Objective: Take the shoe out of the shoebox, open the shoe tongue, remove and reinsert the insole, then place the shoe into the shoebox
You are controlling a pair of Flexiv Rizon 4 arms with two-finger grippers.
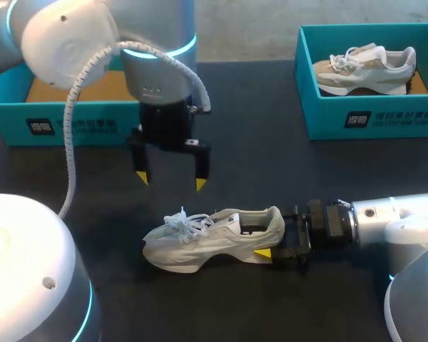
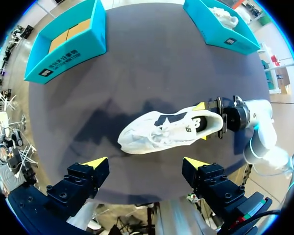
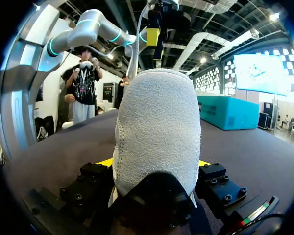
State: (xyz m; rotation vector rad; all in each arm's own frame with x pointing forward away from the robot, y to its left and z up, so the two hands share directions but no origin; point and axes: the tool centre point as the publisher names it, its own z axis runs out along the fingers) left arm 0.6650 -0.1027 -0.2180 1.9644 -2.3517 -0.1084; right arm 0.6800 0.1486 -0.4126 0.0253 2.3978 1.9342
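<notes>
A white sneaker (image 1: 214, 239) stands upright on the dark table, toe to the left and laces loose. My right gripper (image 1: 274, 234) comes in low from the right and is shut on its heel. In the right wrist view the grey heel (image 3: 154, 127) fills the space between both fingers. My left gripper (image 1: 170, 179) hangs open just above and behind the sneaker, holding nothing. From the left wrist view the sneaker (image 2: 166, 129) lies ahead of the open left gripper (image 2: 144, 164), apart from it. The right gripper (image 2: 211, 120) clamps the heel there too.
A teal shoebox (image 1: 28, 117) with brown cardboard inside stands at the back left. A second teal shoebox (image 1: 371, 117) at the back right holds another white and beige shoe (image 1: 364, 68). Bare dark tabletop surrounds the sneaker.
</notes>
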